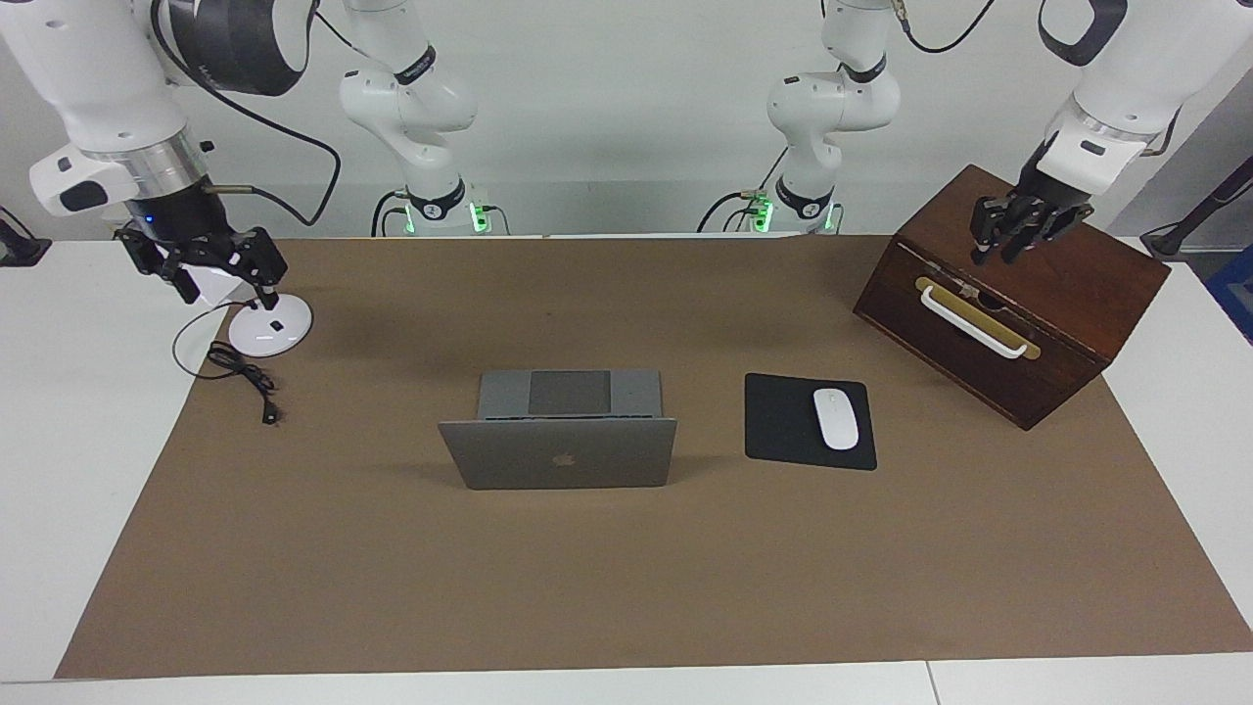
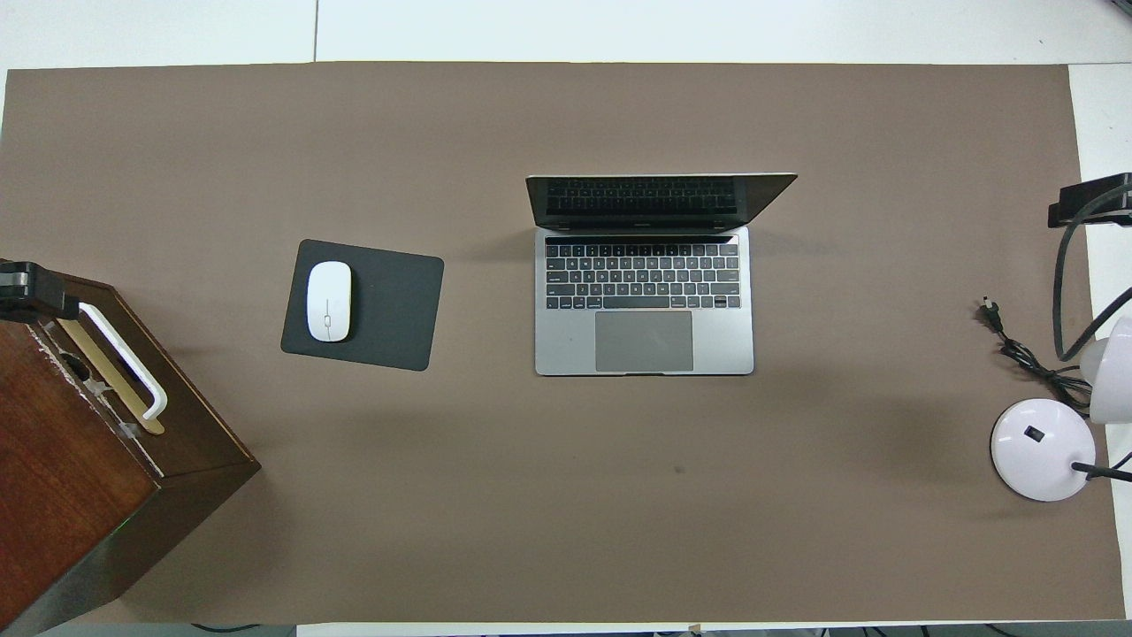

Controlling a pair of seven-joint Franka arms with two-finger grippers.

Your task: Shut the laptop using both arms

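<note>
The silver-grey laptop stands open in the middle of the brown mat, its lid upright with the apple logo facing away from the robots. Its dark keyboard shows in the overhead view. My left gripper hangs over the wooden box at the left arm's end of the table; only its tip shows in the overhead view. My right gripper hangs open and empty over the white lamp at the right arm's end; it also shows in the overhead view. Both are well apart from the laptop.
A black mouse pad with a white mouse lies beside the laptop toward the left arm's end. A dark wooden box with a white handle stands there. A white lamp base and a black cable lie at the right arm's end.
</note>
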